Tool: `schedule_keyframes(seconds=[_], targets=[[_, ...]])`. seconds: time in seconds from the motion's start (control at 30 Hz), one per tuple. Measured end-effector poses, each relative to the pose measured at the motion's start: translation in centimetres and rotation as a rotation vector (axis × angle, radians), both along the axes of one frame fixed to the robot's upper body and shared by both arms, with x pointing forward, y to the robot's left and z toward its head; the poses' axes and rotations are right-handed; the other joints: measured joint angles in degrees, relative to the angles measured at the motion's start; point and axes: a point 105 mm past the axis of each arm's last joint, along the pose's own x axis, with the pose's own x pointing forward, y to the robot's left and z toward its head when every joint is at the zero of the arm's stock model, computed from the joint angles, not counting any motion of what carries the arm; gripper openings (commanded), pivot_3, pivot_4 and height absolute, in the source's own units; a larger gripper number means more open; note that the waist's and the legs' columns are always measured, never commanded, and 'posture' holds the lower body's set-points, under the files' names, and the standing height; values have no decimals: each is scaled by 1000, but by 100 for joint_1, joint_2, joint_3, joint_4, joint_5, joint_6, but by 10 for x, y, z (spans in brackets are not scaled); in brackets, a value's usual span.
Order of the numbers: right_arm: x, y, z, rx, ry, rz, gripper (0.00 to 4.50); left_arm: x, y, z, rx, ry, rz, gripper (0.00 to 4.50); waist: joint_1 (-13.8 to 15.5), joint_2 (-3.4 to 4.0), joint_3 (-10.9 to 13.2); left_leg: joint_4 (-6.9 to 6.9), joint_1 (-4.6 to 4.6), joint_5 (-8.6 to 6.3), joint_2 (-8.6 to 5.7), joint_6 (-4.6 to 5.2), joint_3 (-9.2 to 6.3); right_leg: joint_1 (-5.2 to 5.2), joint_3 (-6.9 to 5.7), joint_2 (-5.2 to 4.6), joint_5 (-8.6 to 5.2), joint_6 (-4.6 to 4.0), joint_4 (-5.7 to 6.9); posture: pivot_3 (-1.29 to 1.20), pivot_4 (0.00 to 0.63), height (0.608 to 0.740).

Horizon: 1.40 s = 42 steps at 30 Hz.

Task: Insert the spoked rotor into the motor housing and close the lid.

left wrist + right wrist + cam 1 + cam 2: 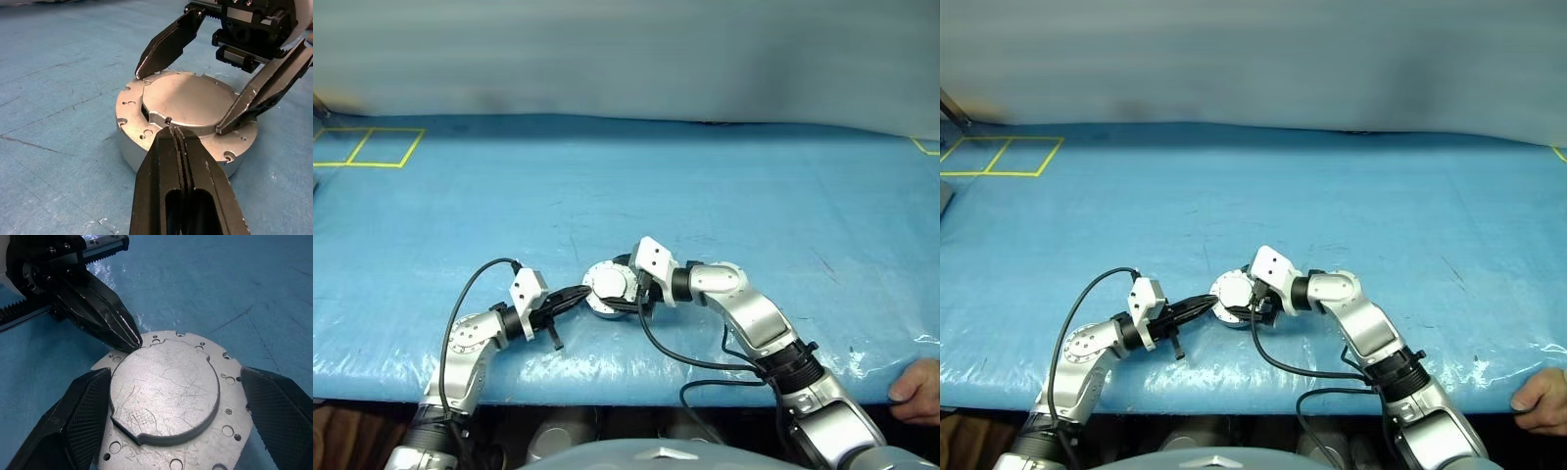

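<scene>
Rigid, likely heavy and slick metal, the motor housing [146, 142] lies between both tools under its lid [164, 391]: left tool [172, 128] closed at the rim, right tool [176, 421] spread wide astride it, best gripped across the flange.

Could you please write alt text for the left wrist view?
The closed lid lies flat on the silver housing on blue sheeting. The shut left gripper touches its near edge; the open right gripper straddles it.
</scene>
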Motion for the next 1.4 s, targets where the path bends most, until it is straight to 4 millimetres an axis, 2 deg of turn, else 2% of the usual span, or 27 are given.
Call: schedule_keyframes(seconds=[0.2, 0.3, 0.47, 0.67, 0.87, 1.03, 1.13, 1.4], targets=[[1, -6, 22, 138, 67, -55, 4455, -2, -1, -1, -7, 3, 3, 0, 2, 1, 1, -9, -2, -2, 0, 3, 0, -5, 0, -1, 9, -22, -3, 0, 150, 740], [-2, -14, 24, 205, 152, -86, 4455, -3, -1, -1, -8, 4, 4, 0, 3, 1, 1, -10, -2, -6, -2, 9, 0, -4, 0, -3, 9, -21, -7, 0, 150, 740], [-8, -31, 13, 360, 387, -212, 4455, -4, -1, -1, -9, 3, 4, 0, 1, 1, 1, -13, -4, -9, -4, 14, 1, -6, 2, -6, 9, -21, -8, 0, 150, 740], [-9, -45, -1, 461, 565, -351, 4455, -4, -1, -1, -10, 3, 4, 0, -4, 3, 2, -13, -4, -9, -5, 15, 2, -6, 2, -8, 5, -15, -8, 0, 150, 740], [-15, -46, -23, 492, 718, -438, 4455, -4, -2, -1, -9, -1, -1, 0, -5, 3, 2, -14, -4, -10, -7, 16, 2, -6, 2, -9, 5, -15, -8, 0, 150, 740], [-17, -41, -25, 530, 767, -431, 4455, -4, -3, -1, -8, -3, -5, 0, -18, 2, 1, -13, -3, -10, -7, 16, 2, -4, 2, -9, -1, -5, -7, 0, 150, 740], [-18, -37, -26, 568, 809, -423, 3906, -4, -3, -1, -8, -3, -5, 0, -21, 2, 1, -13, -3, -10, -7, 16, 2, -4, 2, -9, 0, -7, -7, 0, 150, 740], [-19, -36, -22, 633, 858, -406, 1350, -8, 0, -5, 0, 11, 2, 0, -18, 3, 1, -13, -3, -10, -8, 17, 1, -3, 1, -10, 1, -8, -7, 0, 150, 740]])
